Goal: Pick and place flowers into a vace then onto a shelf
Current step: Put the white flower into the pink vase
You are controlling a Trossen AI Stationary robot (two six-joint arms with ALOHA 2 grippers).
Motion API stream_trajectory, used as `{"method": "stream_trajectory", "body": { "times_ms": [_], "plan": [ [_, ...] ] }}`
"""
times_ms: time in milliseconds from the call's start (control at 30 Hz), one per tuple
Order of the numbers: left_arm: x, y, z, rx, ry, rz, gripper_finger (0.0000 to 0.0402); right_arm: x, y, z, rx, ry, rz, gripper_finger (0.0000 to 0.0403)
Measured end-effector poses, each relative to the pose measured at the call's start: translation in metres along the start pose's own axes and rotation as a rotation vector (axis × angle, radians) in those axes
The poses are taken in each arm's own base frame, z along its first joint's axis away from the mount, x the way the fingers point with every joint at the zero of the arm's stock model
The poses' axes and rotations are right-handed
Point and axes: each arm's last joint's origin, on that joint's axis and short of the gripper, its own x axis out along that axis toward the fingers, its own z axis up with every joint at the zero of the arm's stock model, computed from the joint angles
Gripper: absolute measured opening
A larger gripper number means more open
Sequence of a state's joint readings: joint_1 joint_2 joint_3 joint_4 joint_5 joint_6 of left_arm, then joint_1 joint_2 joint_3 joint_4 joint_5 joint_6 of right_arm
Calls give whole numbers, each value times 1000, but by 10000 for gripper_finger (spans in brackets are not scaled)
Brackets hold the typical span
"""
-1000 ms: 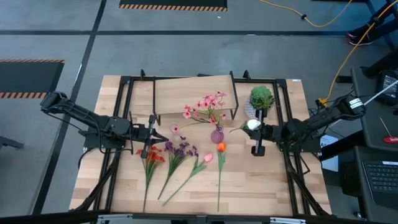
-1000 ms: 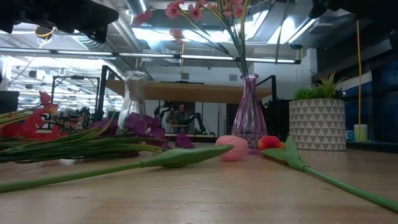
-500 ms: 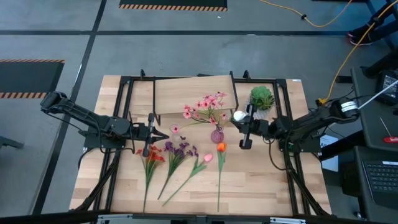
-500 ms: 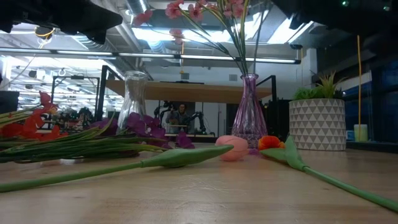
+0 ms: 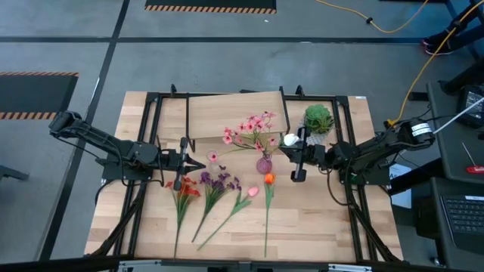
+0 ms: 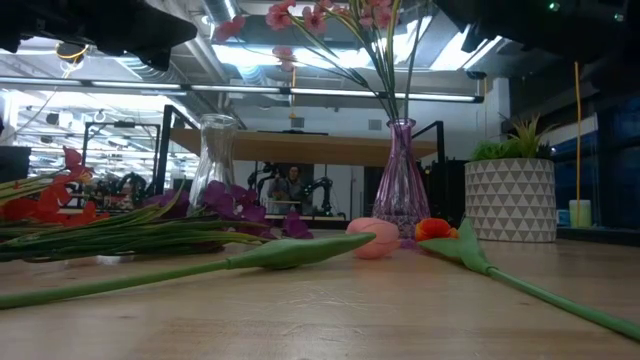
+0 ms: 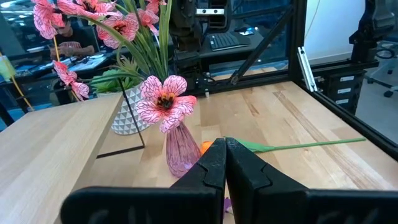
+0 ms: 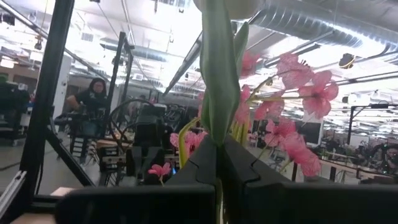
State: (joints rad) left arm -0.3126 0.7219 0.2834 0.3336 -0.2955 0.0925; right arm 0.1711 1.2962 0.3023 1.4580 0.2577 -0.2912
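Left gripper [image 5: 184,162], fingers pressed together and empty, hovers over the blossoms of the loose flowers [image 5: 215,198] lying on the table [image 5: 325,219]. A purple vase [image 5: 263,164] holding pink blooms [image 5: 253,128] stands before the shelf [image 5: 227,113]. Right gripper [image 5: 299,157], clamped on a white flower [image 5: 290,140], holds it just beside that vase.
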Motion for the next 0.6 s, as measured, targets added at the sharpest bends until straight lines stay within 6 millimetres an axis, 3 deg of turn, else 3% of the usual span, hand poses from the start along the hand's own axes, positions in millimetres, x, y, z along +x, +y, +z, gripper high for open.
{"method": "stream_trajectory", "body": {
  "times_ms": [600],
  "plan": [
    [0,0,0,0,0,-1,4,1,12,-40,-3,119,4,0]
  ]
}}
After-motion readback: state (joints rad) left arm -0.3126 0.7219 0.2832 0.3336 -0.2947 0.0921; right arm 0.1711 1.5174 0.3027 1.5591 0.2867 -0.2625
